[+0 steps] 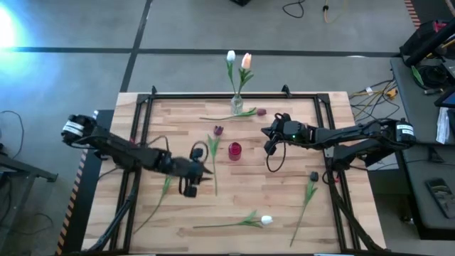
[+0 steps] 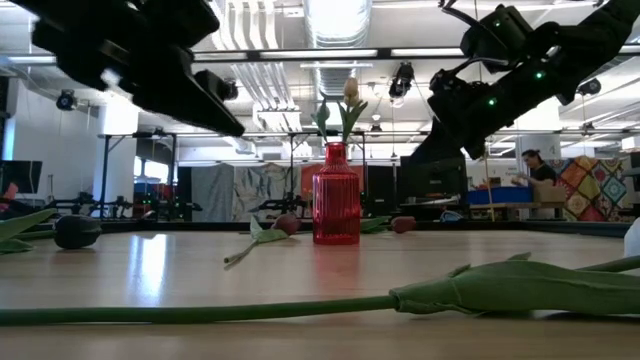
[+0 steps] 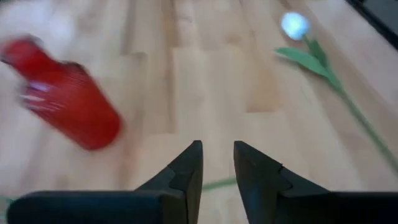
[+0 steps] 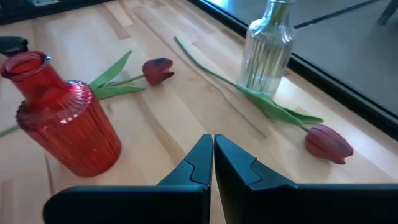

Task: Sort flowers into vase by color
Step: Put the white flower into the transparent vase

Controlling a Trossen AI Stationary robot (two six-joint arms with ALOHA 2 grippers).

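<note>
Looks like a robotics lab or big open workshop. Exposed ducts and pipes [image 2: 300,40] run under the ceiling, with long strip lights [image 2: 340,53]. The wooden worktop [image 1: 284,206] sits in a black metal frame [image 1: 213,94] on a bare concrete floor [image 1: 71,78], loose cables [image 1: 370,91] beside it. A person [image 2: 535,165] works at a cluttered bench in the back.

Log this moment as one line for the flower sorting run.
left gripper: over green stem, fingers narrowly apart | right gripper: shut, empty, near red vase | clear vase: two tulips in
</note>
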